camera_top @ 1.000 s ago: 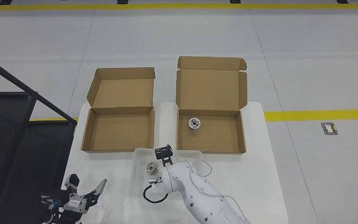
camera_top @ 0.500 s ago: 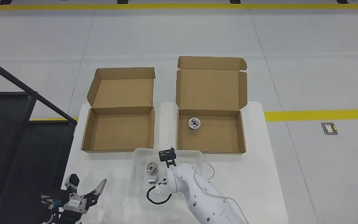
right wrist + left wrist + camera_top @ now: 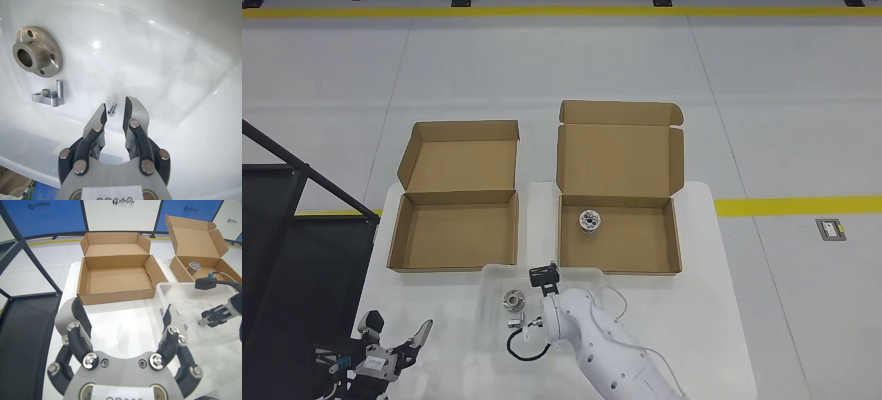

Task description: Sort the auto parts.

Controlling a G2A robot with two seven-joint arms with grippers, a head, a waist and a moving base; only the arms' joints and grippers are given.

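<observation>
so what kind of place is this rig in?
Likely a factory-style test hall: painted grey floor with yellow line markings, white perforated pegboard partitions between blue panels, and a white worktable holding open brown cardboard boxes.

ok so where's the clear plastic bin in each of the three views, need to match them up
Top view: the clear bin sits on the table, on the near side of the two cardboard boxes.
Left wrist view: the bin lies beyond the left gripper, beside the empty box's front corner.
Right wrist view: the bin's floor spreads under the right gripper.
Shared landmark: the right gripper, open inside the bin.
</observation>
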